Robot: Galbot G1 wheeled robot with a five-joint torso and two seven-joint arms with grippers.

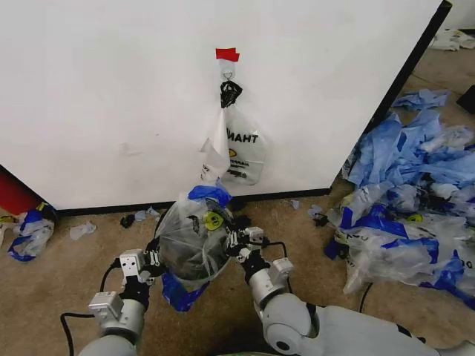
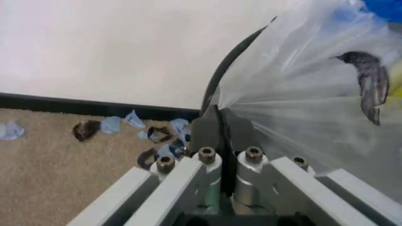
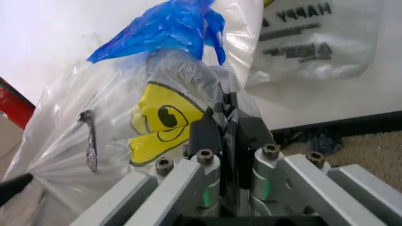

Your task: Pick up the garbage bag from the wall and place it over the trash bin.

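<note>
Plastic from the garbage bag [image 1: 194, 236] is stretched between both hands, left hand [image 1: 154, 259] and right hand [image 1: 236, 239] each clamped on an edge. It already drapes the trash bin [image 1: 191, 261] near the wall [image 1: 111, 96]; settling it and releasing look left.

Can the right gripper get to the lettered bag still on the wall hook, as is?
Probably not: the right gripper is shut on the garbage bag, which the left gripper also pinches; that stretched bag sits to the left of the right gripper.

One garbage bag [image 1: 194, 237], two grippers [image 1: 154, 259] [image 1: 236, 241]
</note>
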